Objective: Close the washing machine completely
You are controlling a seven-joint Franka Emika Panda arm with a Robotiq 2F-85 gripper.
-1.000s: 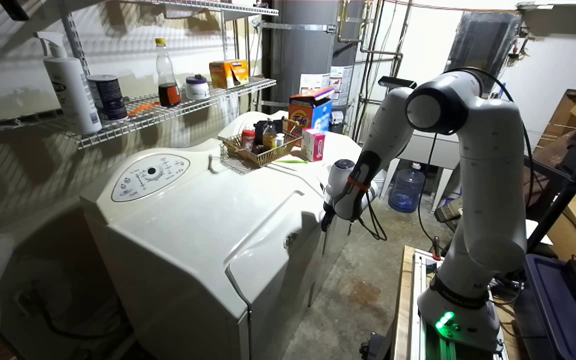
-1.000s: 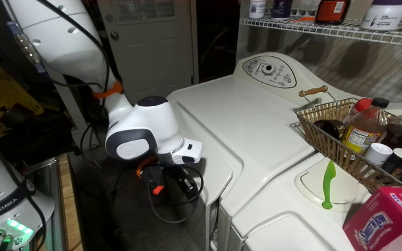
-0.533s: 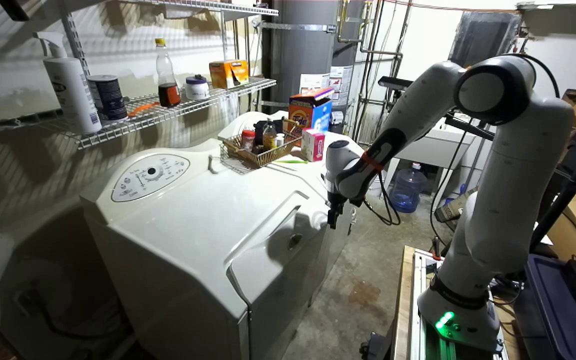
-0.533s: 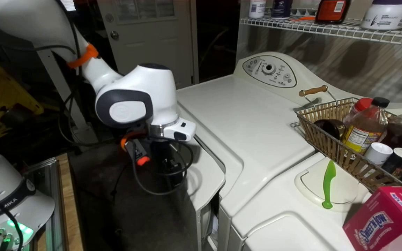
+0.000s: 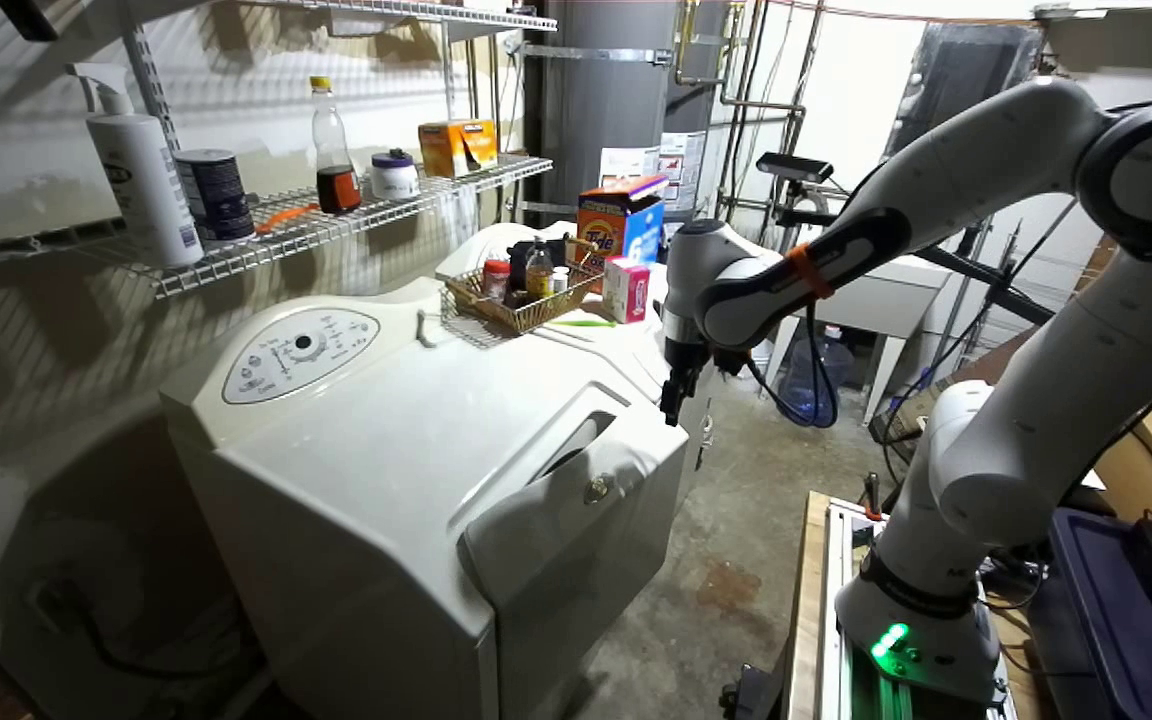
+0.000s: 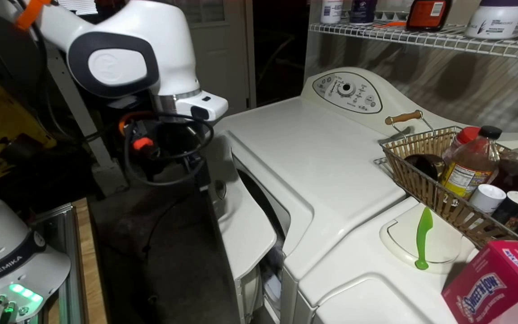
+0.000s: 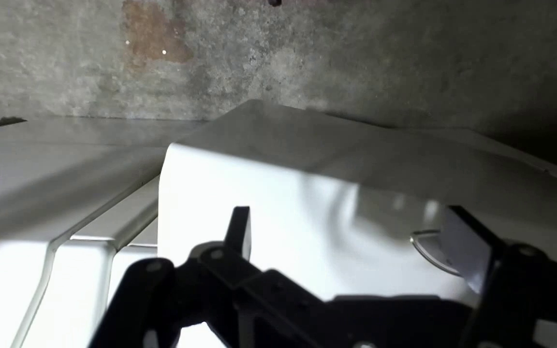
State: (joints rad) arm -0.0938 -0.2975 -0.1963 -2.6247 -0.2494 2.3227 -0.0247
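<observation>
The off-white washing machine [image 5: 356,450] with its dial panel [image 5: 301,355] also shows in an exterior view [image 6: 313,148]. Its front door [image 5: 586,530] stands ajar, swung outward at one side, with a dark gap behind it; the door also shows in an exterior view [image 6: 245,225]. My gripper [image 5: 674,405] points down at the door's upper outer edge and shows in an exterior view [image 6: 201,180]. In the wrist view the gripper [image 7: 348,212] has its fingers wide apart with nothing between them, above the pale door [image 7: 278,241]. Whether a finger touches the door I cannot tell.
A wicker basket [image 5: 516,310] of bottles, a pink box [image 5: 626,290] and a green scoop [image 6: 423,238] sit on the appliance tops. A wire shelf [image 5: 386,205] with bottles hangs above. A blue water jug [image 5: 816,370] stands on the floor [image 5: 726,600].
The arm has drawn back and up from the machine toward its base. The door has swung further outward and the gap behind its top edge has widened.
</observation>
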